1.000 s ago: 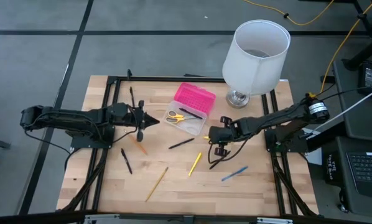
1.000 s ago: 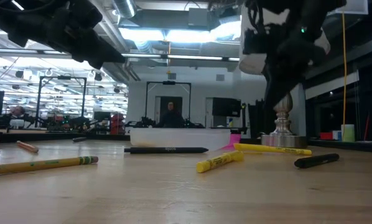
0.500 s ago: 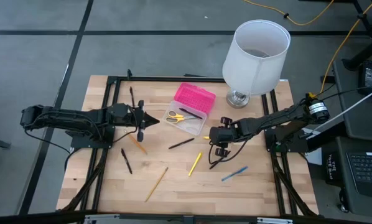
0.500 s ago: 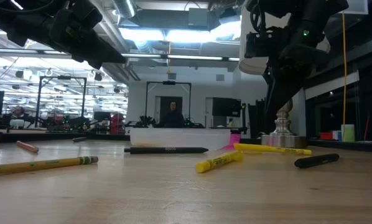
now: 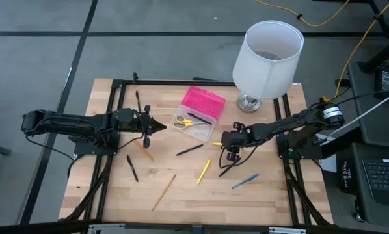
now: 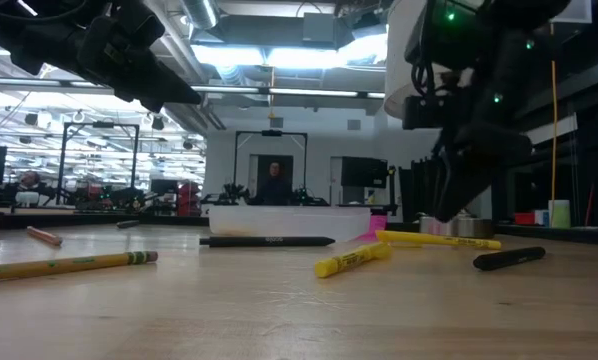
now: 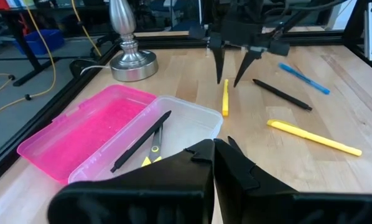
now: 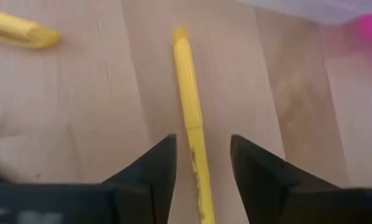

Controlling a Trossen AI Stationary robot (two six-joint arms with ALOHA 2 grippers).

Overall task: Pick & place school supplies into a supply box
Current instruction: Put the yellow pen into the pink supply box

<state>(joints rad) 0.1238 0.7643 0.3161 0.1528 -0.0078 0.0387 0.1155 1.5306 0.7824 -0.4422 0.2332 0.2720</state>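
My right gripper (image 8: 201, 152) is open and points steeply down over a thin yellow pen (image 8: 187, 106) that lies flat on the table. Its fingers stand on either side of the pen without touching it; the left wrist view shows them just above its far end (image 7: 225, 84). The supply box (image 5: 198, 114) lies open beyond it, with the pink half (image 5: 205, 101) and the clear half (image 5: 190, 125) side by side. Yellow-handled scissors (image 5: 182, 121) and a black pen (image 5: 200, 118) lie in the clear half. My left gripper (image 5: 160, 127) hovers shut to the left of the box.
Loose on the wood lie a black pen (image 5: 189, 150), a yellow marker (image 5: 203, 171), another black pen (image 5: 228, 169), a blue pen (image 5: 244, 181), a yellow pencil (image 5: 163, 192) and a black pen (image 5: 131, 168). A white lamp (image 5: 267, 62) stands at the far right.
My right gripper has opened partway and come down toward the table, over the thin yellow pen. The pens and the box have kept their places.
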